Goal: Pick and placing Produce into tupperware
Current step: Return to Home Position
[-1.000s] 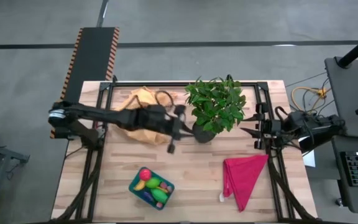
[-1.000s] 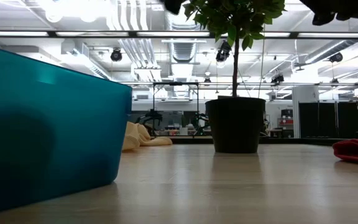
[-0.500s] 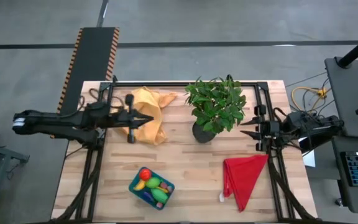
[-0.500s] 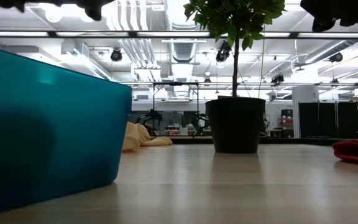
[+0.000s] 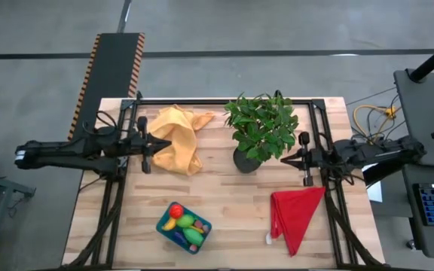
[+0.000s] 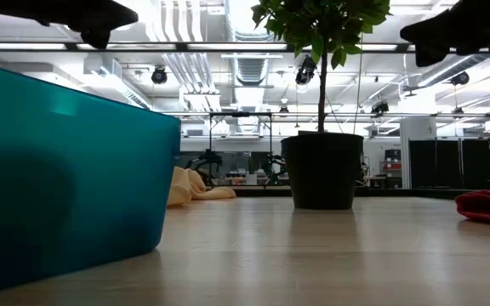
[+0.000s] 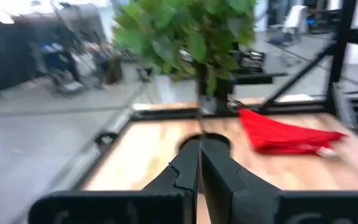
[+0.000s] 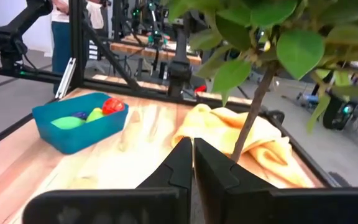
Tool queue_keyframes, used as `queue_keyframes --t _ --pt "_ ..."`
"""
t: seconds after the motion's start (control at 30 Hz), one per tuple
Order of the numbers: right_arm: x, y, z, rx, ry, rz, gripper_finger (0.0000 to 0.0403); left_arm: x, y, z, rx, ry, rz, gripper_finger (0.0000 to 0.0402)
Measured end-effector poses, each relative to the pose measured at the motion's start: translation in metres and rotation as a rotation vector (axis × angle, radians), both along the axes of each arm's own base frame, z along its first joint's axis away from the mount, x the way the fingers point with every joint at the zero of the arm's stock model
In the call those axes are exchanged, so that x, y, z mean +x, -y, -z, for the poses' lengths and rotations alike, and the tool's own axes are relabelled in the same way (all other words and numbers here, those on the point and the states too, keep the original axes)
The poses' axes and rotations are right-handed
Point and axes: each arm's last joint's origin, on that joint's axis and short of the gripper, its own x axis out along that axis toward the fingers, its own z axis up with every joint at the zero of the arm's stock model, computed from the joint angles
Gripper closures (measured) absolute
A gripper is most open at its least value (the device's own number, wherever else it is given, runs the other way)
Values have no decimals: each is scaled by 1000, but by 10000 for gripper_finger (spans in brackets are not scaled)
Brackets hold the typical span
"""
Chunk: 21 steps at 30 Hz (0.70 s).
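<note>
Beside the potted plant (image 5: 261, 129), seen from above, the left pincer (image 5: 163, 143) hangs over the orange-yellow cloth (image 5: 178, 147) on the plant's left-arm side. The right pincer (image 5: 287, 159) hangs close to the plant on the opposite side. The tupperware (image 5: 170, 236) sits on the wooden surface (image 5: 239, 211), well apart from the plant and off toward the left arm's side of it. The Produce (image 5: 185, 222) lies inside: a red piece, a yellow one and green ones. A magenta cloth lies on the plant's right-arm side, below the right pincer.

At surface level, the tupperware's teal wall fills the side left of the plant's dark pot. The yellow cloth shows behind, between tub and pot, and the red cloth lies off past the pot's other side. Dark arm parts hang at the top on either side of the plant.

Past the left wrist, that pincer's fingers are pressed together on nothing and aim at the plant.

Past the right wrist, that pincer is likewise closed and empty. The tupperware with its Produce stands beyond the plant's stem.
</note>
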Motion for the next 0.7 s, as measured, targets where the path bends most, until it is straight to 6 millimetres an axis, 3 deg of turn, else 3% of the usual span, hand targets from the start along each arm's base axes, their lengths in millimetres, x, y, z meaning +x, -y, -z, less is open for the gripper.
queue_keyframes --t 0.2,0.37,0.47,0.7 --pt "0 0 2 12 -6 2 394 -20 2 4 -121 -46 67 401" --pt "-3 1 0 -19 27 -1 394 -24 3 14 -133 -26 101 401" --pt "-4 1 0 -16 29 -1 394 -20 3 35 -159 -61 99 401" --pt "-3 1 6 4 12 1 394 -20 1 59 -168 -21 26 401"
